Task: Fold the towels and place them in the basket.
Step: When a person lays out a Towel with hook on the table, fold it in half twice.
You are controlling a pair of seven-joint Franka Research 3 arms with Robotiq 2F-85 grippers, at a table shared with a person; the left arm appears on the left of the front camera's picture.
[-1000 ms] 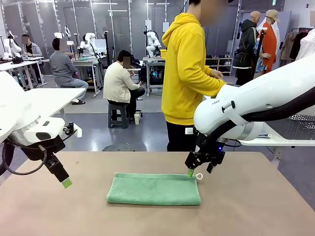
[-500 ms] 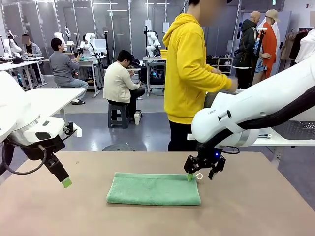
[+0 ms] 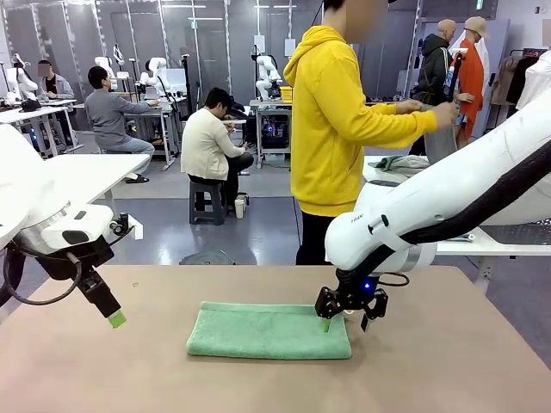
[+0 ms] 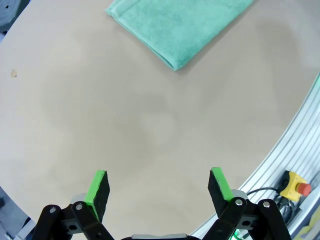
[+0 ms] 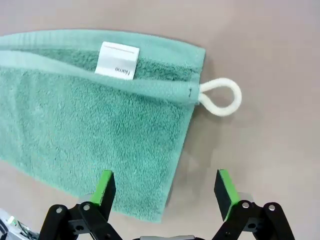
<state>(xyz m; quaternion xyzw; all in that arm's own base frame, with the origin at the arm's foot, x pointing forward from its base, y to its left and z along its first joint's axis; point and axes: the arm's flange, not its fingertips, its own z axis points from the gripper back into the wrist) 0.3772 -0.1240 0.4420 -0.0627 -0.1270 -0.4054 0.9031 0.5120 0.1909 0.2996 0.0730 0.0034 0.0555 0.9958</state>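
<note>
The green towel lies folded into a long strip in the middle of the table, and its white corner loop sticks out at the right end. My right gripper hovers open just over that right end, with the towel's edge between its fingers. My left gripper hangs open above bare table, left of the towel. The cream-white towel is out of view. The person holds a grey thing at the far right; I cannot tell whether it is the basket.
A person in a yellow hoodie stands at the far side, turned toward a white side table where a greyish cloth lies. A yellow emergency-stop box sits beside the table's metal edge.
My right gripper has dropped over the towel's right end. The person has turned right and raised both hands to a grey thing. My left arm has stayed still.
</note>
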